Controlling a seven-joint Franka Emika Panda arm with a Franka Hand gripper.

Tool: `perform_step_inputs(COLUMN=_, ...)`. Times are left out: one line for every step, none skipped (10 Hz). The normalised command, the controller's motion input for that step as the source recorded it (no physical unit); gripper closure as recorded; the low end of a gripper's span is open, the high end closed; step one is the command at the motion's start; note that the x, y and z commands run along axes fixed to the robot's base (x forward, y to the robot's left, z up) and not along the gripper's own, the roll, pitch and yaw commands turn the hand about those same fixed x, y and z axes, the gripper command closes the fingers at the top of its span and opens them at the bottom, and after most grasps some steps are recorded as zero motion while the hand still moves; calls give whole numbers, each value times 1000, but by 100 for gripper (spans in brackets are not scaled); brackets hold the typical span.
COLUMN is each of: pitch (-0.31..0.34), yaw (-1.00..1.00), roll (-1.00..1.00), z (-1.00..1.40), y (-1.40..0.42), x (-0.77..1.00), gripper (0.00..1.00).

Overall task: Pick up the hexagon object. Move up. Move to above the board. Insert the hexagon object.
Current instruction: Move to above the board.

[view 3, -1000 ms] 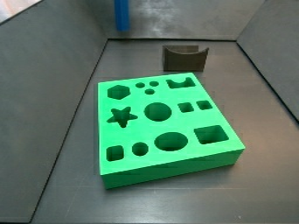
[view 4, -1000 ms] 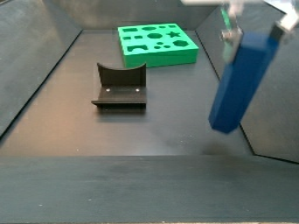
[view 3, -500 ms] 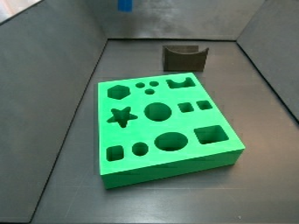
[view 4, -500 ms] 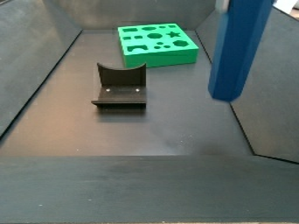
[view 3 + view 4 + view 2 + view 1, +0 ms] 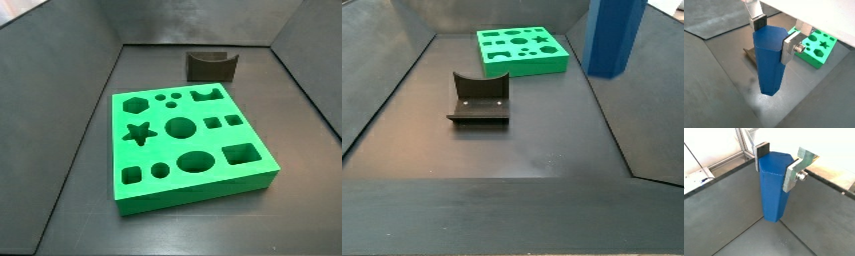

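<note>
Blue hexagon object (image 5: 774,188) in end effector (image 5: 779,162), aloft.

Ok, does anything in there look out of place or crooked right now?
Nothing stands out. The gripper holds the hexagon object upright by its top, clear of the floor. The board lies flat with its holes empty, and the dark brown notched block sits apart from it.

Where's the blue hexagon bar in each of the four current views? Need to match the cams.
Wrist view: hexagon object center frame, upright, clamped in the gripper.
Wrist view: bar center, gripper shut on its top end.
Side view: not in frame.
Side view: bar at the top right edge, off the floor; gripper out of frame.
Shared landmark: the green board; one wrist view lacks it.
</note>
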Motion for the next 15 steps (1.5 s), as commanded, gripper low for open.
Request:
perform_step_inputs(pitch=-211, yaw=-522, roll=305, z=-12, y=-1000, x=97, gripper=100)
perform_step_inputs(pitch=-213, yaw=-503, roll=306, z=-24, y=-1000, x=97, gripper=100)
perform_step_inputs(pitch=-226, yaw=-302, roll=255, z=-24, y=-1000, x=85, gripper=100)
perform_step_inputs(pitch=-224, yaw=-213, roll=174, z=-24, y=-1000, x=83, gripper=100)
perform_step_inputs(pitch=-122, yaw=-55, roll=92, z=-25, y=-1000, x=84, gripper=100)
perform_step_inputs(pitch=-52, yaw=-17, roll=49, z=-25, y=-1000, x=85, gripper=100)
perform_step_inputs(pitch=-22, yaw=-11, roll=13, z=-26, y=-1000, x=86, gripper=100)
perform_step_inputs(pitch=-15, yaw=-9, roll=-8, z=-27, y=-1000, x=85, gripper=100)
perform_step_inputs(pitch=-16, yaw=0, roll=-4, z=-26, y=-1000, x=82, gripper=100)
perform_step_inputs(pitch=-15, yaw=7, roll=-3, z=-26, y=-1000, x=82, gripper=100)
perform_step_inputs(pitch=-12, yaw=8, roll=-12, z=-27, y=-1000, x=85, gripper=100)
perform_step_inputs(pitch=-1, yaw=9, roll=-6, z=-28, y=-1000, x=89, gripper=100)
perform_step_inputs(pitch=6, yaw=9, roll=-4, z=-28, y=-1000, x=100, gripper=100)
perform_step_inputs(pitch=16, yaw=4, roll=-5, z=-28, y=-1000, x=111, gripper=100)
perform_step_inputs(pitch=24, yaw=7, roll=-11, z=-27, y=-1000, x=123, gripper=100)
